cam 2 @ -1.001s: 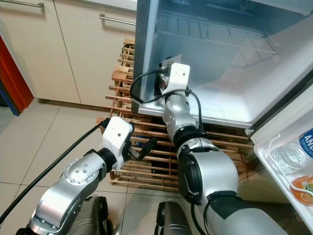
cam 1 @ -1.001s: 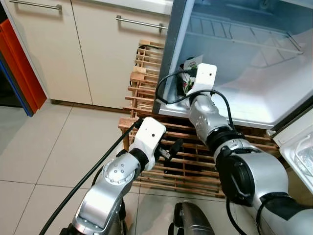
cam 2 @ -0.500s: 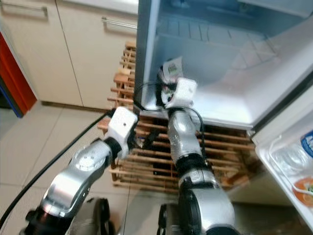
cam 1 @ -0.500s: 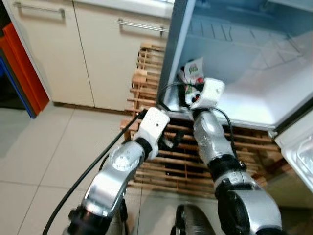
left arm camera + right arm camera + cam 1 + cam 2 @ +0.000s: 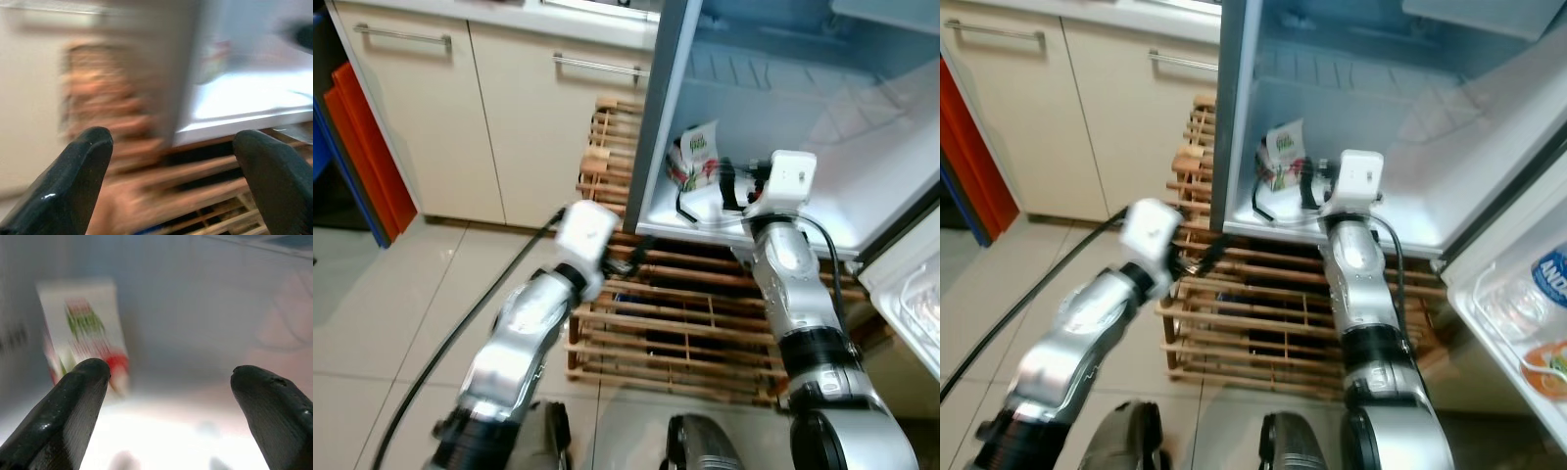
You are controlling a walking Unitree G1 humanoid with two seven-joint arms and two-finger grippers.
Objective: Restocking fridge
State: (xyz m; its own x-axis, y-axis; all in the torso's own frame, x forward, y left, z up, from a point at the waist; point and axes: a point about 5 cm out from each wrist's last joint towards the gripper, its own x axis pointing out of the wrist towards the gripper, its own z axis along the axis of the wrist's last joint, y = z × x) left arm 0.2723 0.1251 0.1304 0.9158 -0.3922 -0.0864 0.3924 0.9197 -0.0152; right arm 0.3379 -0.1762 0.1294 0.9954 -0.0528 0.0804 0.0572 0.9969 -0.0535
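While carton stands inside fridge, rack sits below.

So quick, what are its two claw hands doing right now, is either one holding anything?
Left gripper: open, holding nothing, out in front of the wooden rack.
Right gripper: open, holding nothing, just inside the fridge near the carton.

Bright even daylight in head views, cool glow inside the fridge, both wrist views strongly blurred, soft shadows on floor
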